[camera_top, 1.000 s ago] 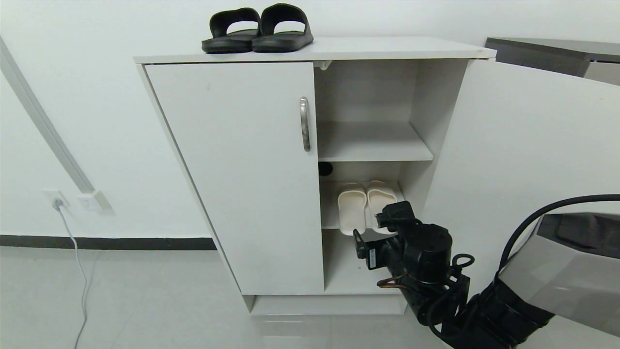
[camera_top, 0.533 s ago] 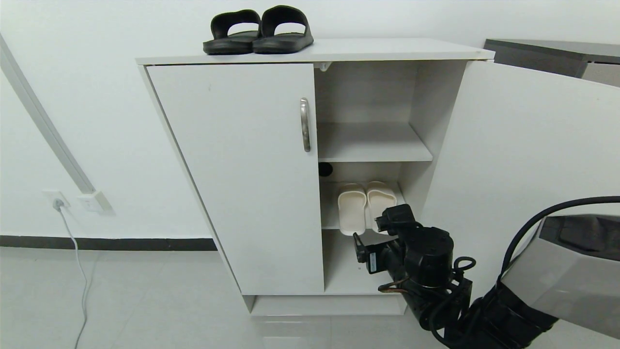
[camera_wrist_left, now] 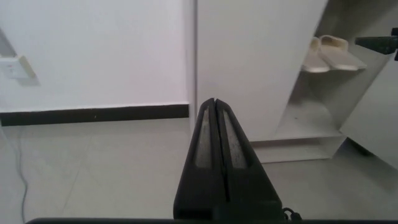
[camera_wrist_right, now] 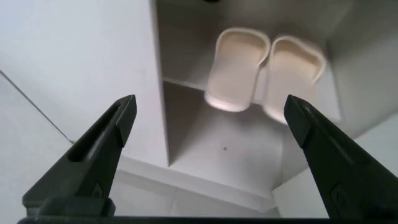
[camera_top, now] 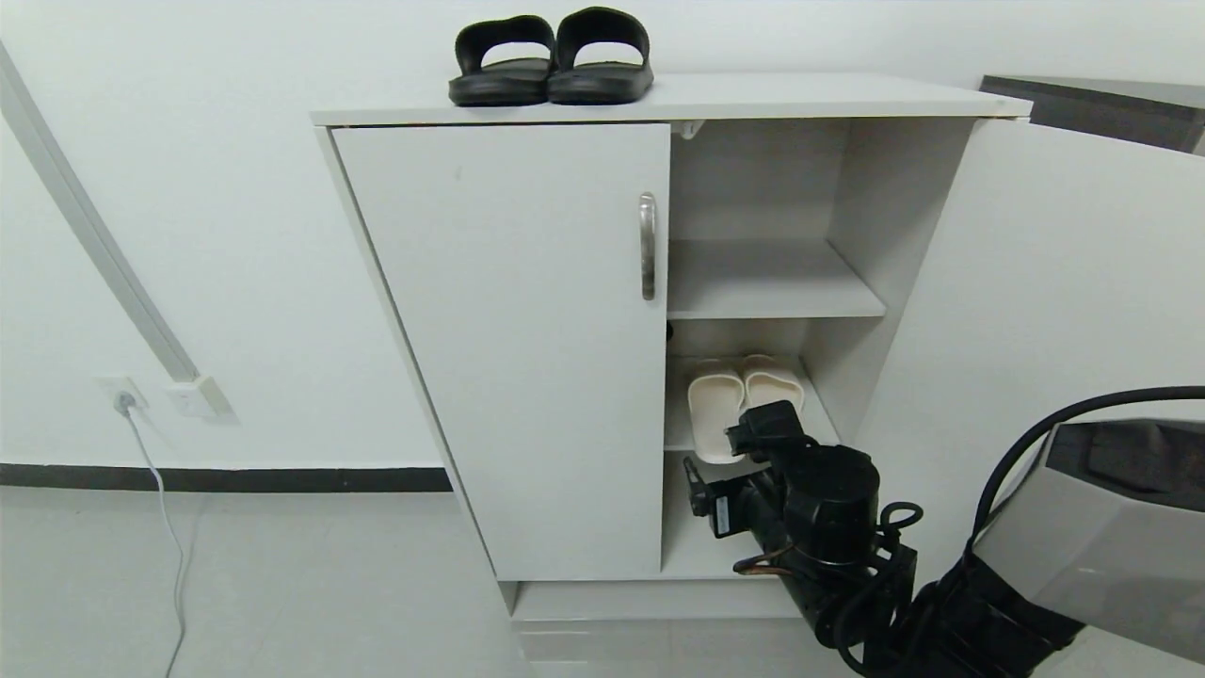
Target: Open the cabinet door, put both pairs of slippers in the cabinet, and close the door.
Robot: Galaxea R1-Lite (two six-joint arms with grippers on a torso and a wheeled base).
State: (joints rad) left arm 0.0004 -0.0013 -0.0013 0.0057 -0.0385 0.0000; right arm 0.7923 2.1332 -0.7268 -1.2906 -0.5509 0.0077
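One pair unstowed: black slippers (camera_top: 551,61) atop cabinet (camera_top: 847,94) | our right gripper (camera_top: 720,450) spread, left gripper (camera_wrist_left: 214,124) pressed together | risk: reaching high, we knock them off.

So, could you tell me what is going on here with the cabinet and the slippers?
The right door of the cabinet stands open and the cream slippers lie on a shelf inside. The right gripper hangs open just in front of them. The black slippers sit on top of the cabinet, not yet put in. The left gripper is shut, holding nothing.
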